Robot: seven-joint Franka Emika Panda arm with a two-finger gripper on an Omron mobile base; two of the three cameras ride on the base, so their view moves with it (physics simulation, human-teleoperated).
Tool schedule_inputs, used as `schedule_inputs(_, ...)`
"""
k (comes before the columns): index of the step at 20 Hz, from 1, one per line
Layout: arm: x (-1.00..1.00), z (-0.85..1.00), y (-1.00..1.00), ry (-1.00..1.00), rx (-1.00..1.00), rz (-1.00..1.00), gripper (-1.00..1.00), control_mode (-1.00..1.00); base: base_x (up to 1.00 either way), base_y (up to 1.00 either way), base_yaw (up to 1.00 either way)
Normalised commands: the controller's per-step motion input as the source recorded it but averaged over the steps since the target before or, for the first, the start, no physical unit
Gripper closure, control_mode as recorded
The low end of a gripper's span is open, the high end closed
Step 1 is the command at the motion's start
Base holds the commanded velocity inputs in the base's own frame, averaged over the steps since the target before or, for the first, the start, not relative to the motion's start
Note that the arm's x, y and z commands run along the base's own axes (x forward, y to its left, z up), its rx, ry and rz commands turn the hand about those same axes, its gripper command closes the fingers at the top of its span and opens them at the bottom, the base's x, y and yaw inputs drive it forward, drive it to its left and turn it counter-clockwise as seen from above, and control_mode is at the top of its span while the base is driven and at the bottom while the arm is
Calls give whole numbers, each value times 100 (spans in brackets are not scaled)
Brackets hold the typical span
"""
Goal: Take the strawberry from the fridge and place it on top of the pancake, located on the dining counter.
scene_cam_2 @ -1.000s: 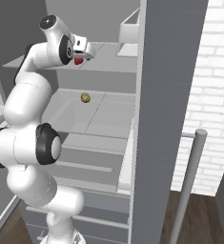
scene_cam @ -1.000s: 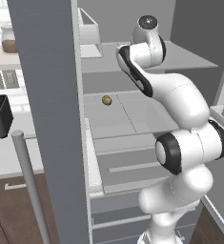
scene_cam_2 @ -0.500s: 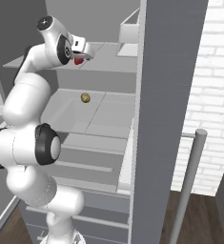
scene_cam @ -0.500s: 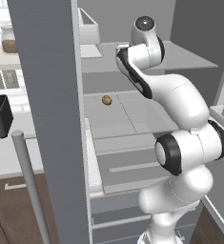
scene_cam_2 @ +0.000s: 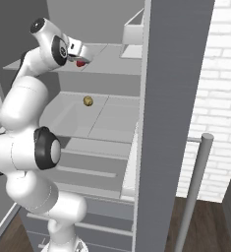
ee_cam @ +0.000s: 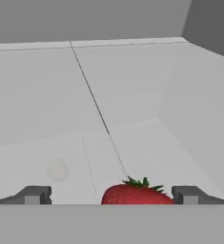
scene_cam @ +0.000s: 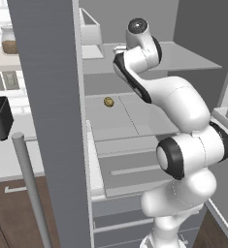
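strawberry [ee_cam: 136, 194] bottom cut off; grip perhaps unclear

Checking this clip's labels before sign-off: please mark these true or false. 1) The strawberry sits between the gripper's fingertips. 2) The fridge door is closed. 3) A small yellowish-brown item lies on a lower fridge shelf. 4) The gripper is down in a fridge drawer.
1) True: the strawberry lies between the fingertips of the gripper.
2) False: the fridge stands open, shelves showing.
3) True: the brown item rests on a lower shelf.
4) False: the gripper is at the upper shelf.
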Motion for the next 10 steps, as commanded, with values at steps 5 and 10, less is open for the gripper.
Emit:
schedule_inputs(5, 1, 0, -1, 4, 0, -3, -100, -100, 0, 0, 0)
schedule_inputs(10, 9, -12, 0, 3, 0, 0, -100, -100, 0, 0, 0)
